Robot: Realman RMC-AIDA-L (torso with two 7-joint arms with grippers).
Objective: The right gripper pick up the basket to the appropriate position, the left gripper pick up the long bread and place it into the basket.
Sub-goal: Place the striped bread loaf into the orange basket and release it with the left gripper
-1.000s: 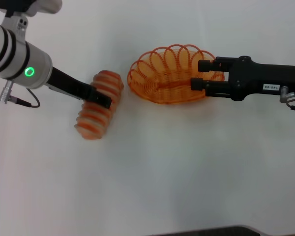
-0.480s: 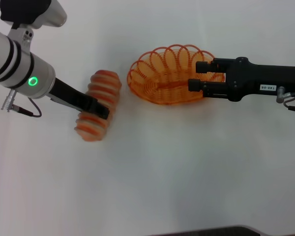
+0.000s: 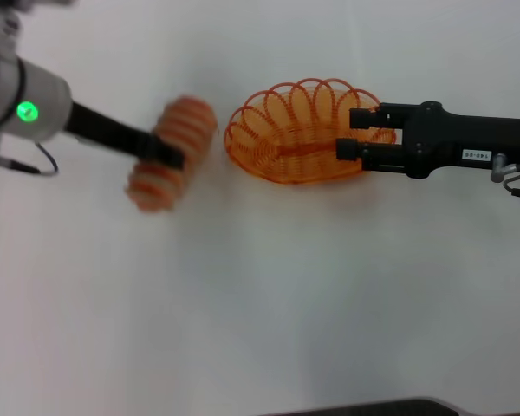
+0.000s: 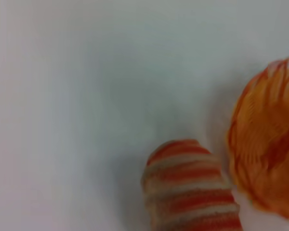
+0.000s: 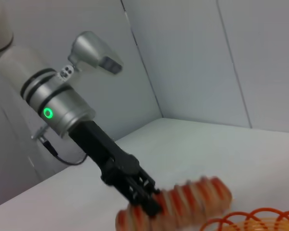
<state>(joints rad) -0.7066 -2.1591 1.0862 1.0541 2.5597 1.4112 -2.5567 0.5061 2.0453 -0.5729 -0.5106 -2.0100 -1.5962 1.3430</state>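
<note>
The long bread (image 3: 184, 121), striped orange and cream, is held by my left gripper (image 3: 166, 156), which is shut across its middle, left of the basket. The bread is blurred with motion. The right wrist view shows the left gripper (image 5: 145, 198) clamped on the bread (image 5: 192, 199), and the left wrist view shows the bread (image 4: 190, 192) next to the basket (image 4: 267, 154). The orange wire basket (image 3: 286, 130) rests on the white table. My right gripper (image 3: 355, 132) is at the basket's right end, its fingers apart and both above the basket.
The white table (image 3: 260, 295) spreads wide in front of the basket and the bread. A dark edge (image 3: 373, 407) runs along the table's near side. A pale wall (image 5: 192, 57) stands behind the left arm.
My left arm has risen slightly with the bread, which is still close to its earlier spot on the table. The right gripper shifted slightly along the basket's rim and back; the basket stayed put.
</note>
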